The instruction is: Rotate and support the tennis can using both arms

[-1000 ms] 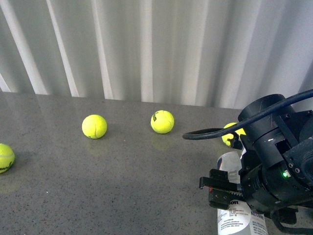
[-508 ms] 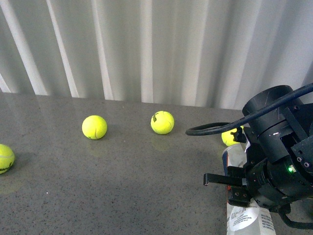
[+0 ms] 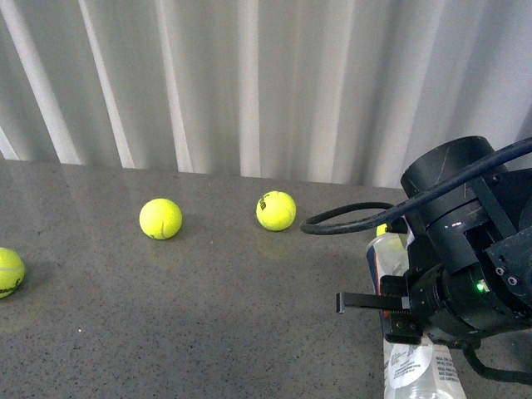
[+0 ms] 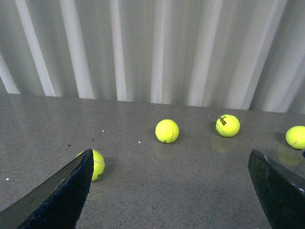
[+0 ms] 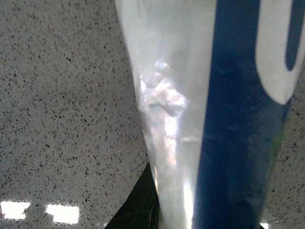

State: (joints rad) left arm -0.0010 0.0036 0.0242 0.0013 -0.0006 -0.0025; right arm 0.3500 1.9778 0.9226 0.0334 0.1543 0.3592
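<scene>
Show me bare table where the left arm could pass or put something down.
Widest free patch: table nearer than the left ball and middle ball, between the edge ball and the right arm. A bare strip also runs between those balls and the curtain. Crowded: the right side, with arm, cable, can and a half-hidden ball.

The tennis can (image 5: 176,119) shows clear, glossy plastic, creased and dented, under a smooth navy label. The table (image 3: 208,316) is polished grey speckled stone, faintly mirroring the fuzzy felt tennis balls (image 3: 160,218). The right arm (image 3: 465,249) wears matt black housing.
</scene>
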